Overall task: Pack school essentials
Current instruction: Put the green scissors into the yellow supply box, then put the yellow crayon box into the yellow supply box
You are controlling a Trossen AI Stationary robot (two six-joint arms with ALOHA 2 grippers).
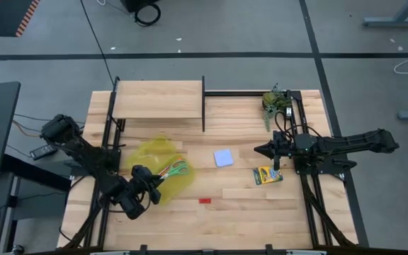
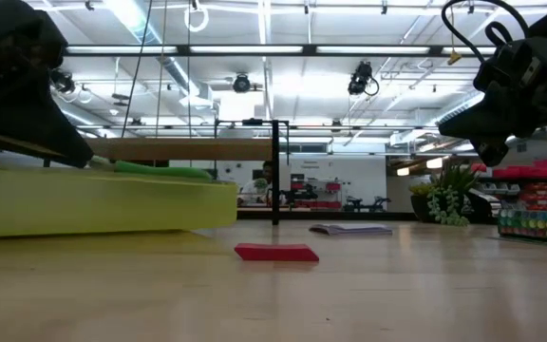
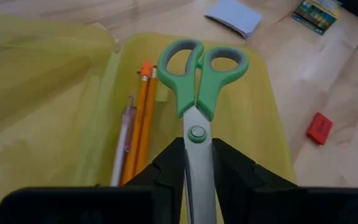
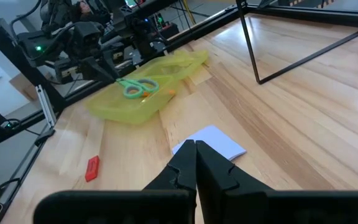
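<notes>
Pale wooden planks make up the table (image 1: 239, 202) we work at, with a grey floor around it and a bright ceiling of strip lights visible beyond in the low view.

Our left gripper (image 3: 197, 165) sits over the near end of the yellow translucent pouch (image 1: 160, 168). Its two dark fingers (image 3: 168, 171) press on either side of the blades of the green-handled scissors (image 3: 199, 93), pinching them. The scissor handles point straight out ahead of the jaws and lie over the pouch. Just beside the jaws, on one side, the thin orange and purple pencils (image 3: 135, 134) lie in the pouch, running the same way as the scissors.

Beyond the pouch, well ahead of the left jaws, lies the pale blue square note pad (image 1: 223, 157) flat on the wood. The tiny red eraser (image 1: 205, 200) lies on the bare table off to the side of the left jaws, apart from the pouch.

Our right gripper (image 4: 196, 163) hangs above the table with its fingers pressed together and nothing between them. The note pad lies just ahead of its tips. The yellow-green crayon box (image 1: 268, 175) lies near this gripper on the table. A dark green leafy clump (image 1: 275, 101) stands at the far edge, well behind the right arm.
</notes>
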